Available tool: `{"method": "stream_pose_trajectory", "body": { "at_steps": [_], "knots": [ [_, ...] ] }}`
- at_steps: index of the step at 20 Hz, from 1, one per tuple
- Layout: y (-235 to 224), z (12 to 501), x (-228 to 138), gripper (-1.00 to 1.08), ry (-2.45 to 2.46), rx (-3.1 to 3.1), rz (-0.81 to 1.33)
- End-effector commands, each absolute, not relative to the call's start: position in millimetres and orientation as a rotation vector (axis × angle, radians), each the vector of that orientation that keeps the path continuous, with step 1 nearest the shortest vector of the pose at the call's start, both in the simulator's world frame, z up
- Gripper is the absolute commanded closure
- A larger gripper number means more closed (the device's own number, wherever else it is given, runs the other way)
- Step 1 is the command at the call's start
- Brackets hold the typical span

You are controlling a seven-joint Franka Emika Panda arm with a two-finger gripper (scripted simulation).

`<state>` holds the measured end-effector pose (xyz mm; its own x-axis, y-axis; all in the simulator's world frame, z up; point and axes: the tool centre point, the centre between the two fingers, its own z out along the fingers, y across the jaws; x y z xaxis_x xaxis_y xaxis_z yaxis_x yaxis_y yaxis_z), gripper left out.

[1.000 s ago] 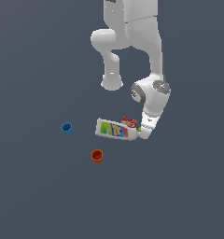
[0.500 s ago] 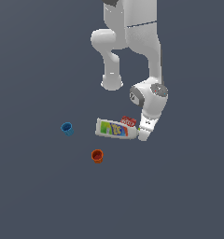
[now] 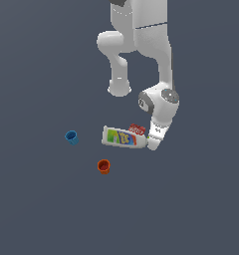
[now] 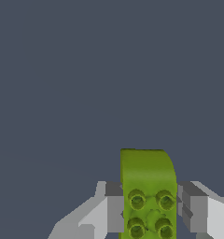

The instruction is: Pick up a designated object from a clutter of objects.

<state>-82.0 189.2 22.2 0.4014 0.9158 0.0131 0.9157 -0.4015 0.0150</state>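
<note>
Wrist view shows you the gripper (image 4: 149, 212) with its jaws set on either side of the green block (image 4: 148, 186). The grey pads sit against its long flanks, so the narrow width fits the grip; whether they press or only touch I cannot tell. The block's studded face looks at the camera (four studs show).

In the exterior view the gripper (image 3: 154, 143) is low over the floor, just beside the cap end of the white bottle (image 3: 122, 137), which lies on its side. The red box (image 3: 137, 129) touches the bottle behind. The blue cup (image 3: 71, 137) and orange cup (image 3: 104, 166) stand well apart, clear of your lift.
</note>
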Motion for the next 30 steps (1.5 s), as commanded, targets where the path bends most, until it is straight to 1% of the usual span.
{"method": "stream_pose_trajectory", "body": {
  "at_steps": [1, 7, 13, 30],
  "knots": [
    [188, 22, -85, 1.08, 1.718, 2.626, 0.020],
    [183, 40, -86, 1.08, 1.718, 2.625, 0.018],
    [173, 73, -88, 1.08, 1.718, 2.625, 0.015],
    [132, 223, -97, 1.08, 1.724, 2.630, 0.013]
  ]
}}
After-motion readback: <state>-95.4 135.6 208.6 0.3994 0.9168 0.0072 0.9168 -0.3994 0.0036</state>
